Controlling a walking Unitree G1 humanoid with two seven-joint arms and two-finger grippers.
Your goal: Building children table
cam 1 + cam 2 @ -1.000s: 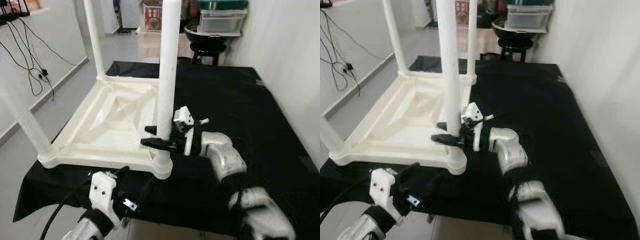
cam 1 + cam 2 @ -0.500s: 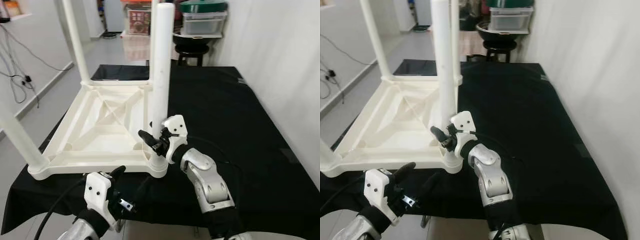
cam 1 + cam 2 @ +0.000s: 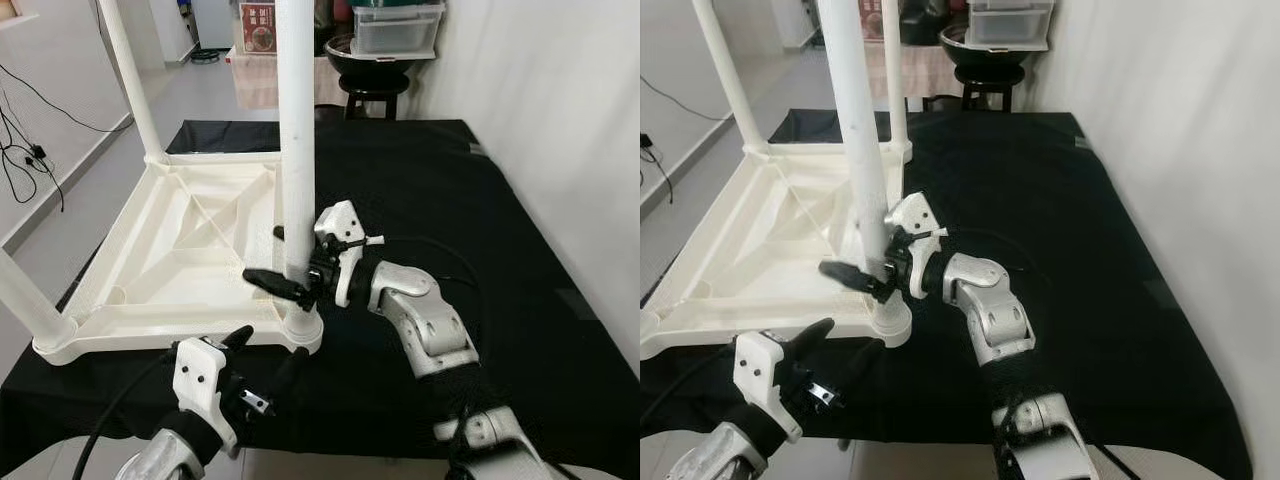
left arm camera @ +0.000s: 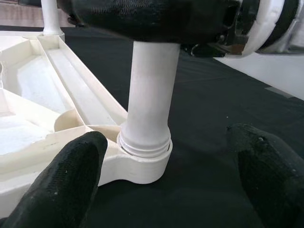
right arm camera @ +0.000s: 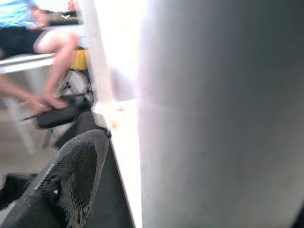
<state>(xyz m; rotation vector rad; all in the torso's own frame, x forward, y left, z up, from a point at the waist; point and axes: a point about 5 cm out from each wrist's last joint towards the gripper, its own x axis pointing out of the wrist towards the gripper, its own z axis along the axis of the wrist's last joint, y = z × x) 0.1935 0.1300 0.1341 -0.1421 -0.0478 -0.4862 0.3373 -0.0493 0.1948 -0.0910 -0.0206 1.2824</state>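
Since half a second ago the right gripper [image 3: 283, 258] has straightened out — its fingers now reach level around the near leg [image 3: 297, 150], low down, open, not clamped on it. White tabletop [image 3: 180, 250] lies upside down on the black-covered table [image 3: 450, 200], legs up. Near leg stands upright in its corner socket [image 4: 142, 164], threads showing at the joint. Left gripper [image 3: 262, 357] sits at the table's near edge, just beside that corner — fingers spread wide, holding nothing. A person's legs [image 5: 45, 61] appear blurred in the right wrist view.

Black-draped table [image 3: 470, 190] — upturned white children's table [image 3: 190, 250] lies on it.
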